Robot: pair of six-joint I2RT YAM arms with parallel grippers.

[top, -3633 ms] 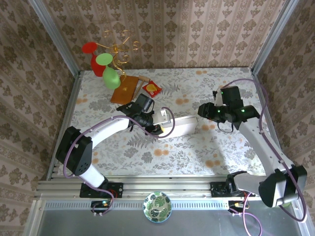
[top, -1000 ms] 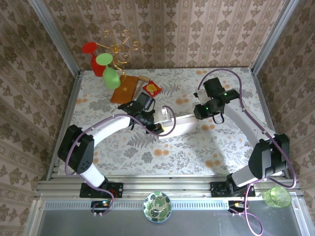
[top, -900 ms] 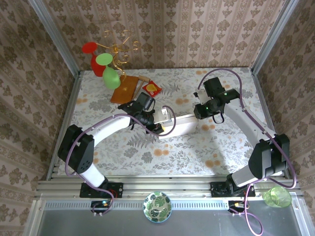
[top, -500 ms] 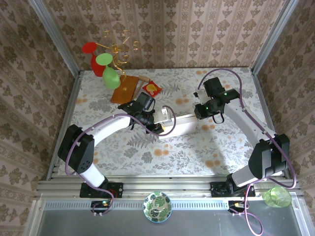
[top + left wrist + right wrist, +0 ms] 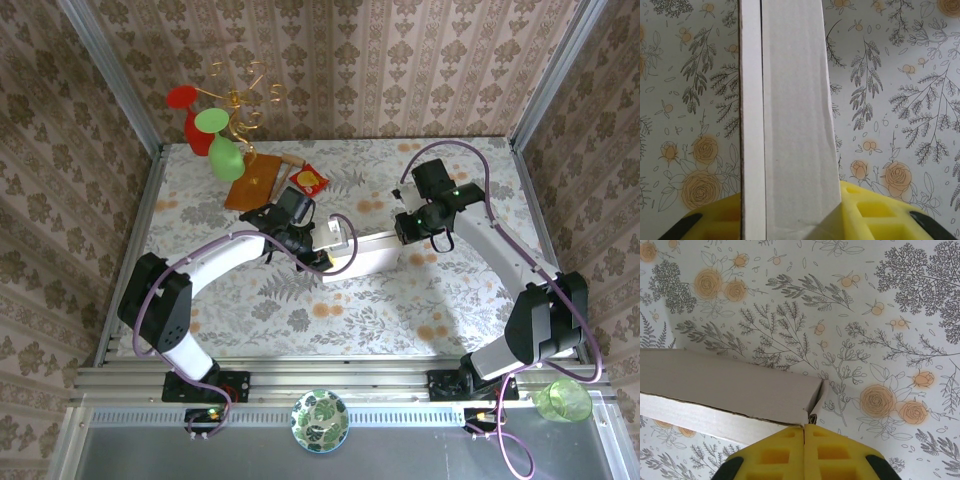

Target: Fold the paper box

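Moved: right arm, already bent inward, has turned its wrist and closed its claw, with the right claw (image 5: 405, 228) still at the right end of the box (image 5: 365, 255). Box and left arm are unchanged.

Item: box.

Location: middle of the table (image 5: 300, 310), lying crosswise between the two claws.

Appearance: plain off-white card, long and narrow, partly folded. One long wall stands upright with a raw cut edge showing and a crease running along it. A small end flap sits at the right corner.

Handling (judged): light and thin. Stiff across the panels but hinges freely at the creases. Likely to dent or tear under a hard pinch, and to slide on the table unless braced. Best taken by a wall edge or flap near a crease, not by a flat face.

Left claw (image 5: 790, 222): partly closed, yellow pads clamped on the upright wall at the left end.

Right claw (image 5: 804, 440): pads pressed fully together, just at the right corner flap. Whether any card is caught between them cannot be told.
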